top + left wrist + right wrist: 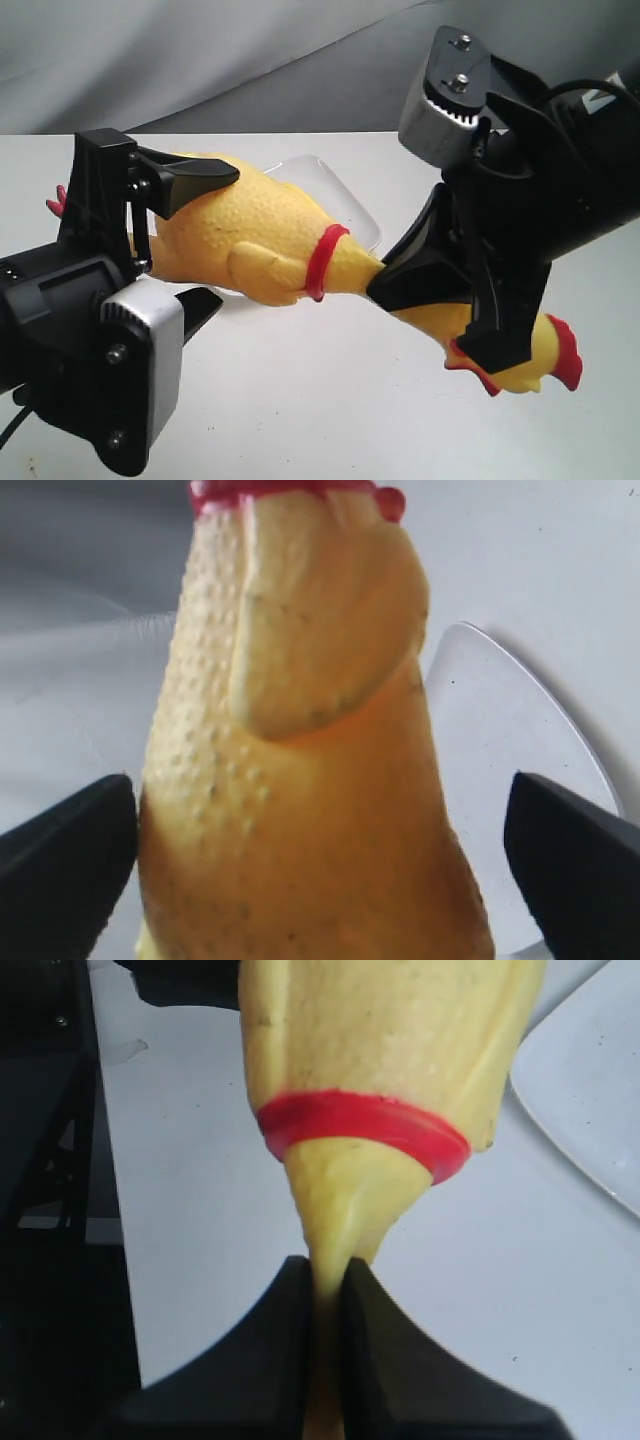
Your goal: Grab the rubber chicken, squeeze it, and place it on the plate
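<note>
Pinching the thin neck between red band and head, the right gripper (325, 1280) has its jaws pressed nearly together on the rubber chicken (260, 240), holding it up off the table (320, 410). The left gripper (320, 860) straddles the fat body with its jaws spread; 1 finger is beside the skin, the other apart, probably positioned for the squeeze. The plate (345, 195) lies behind the body, so set-down looks short.

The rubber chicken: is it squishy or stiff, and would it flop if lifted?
Probably squishy: the neck of the rubber chicken flattens thin where the right end effector pinches it. Likely not very floppy: its body runs straight from that grip, the left end effector open around it. Bumpy skin should resist slipping.
</note>
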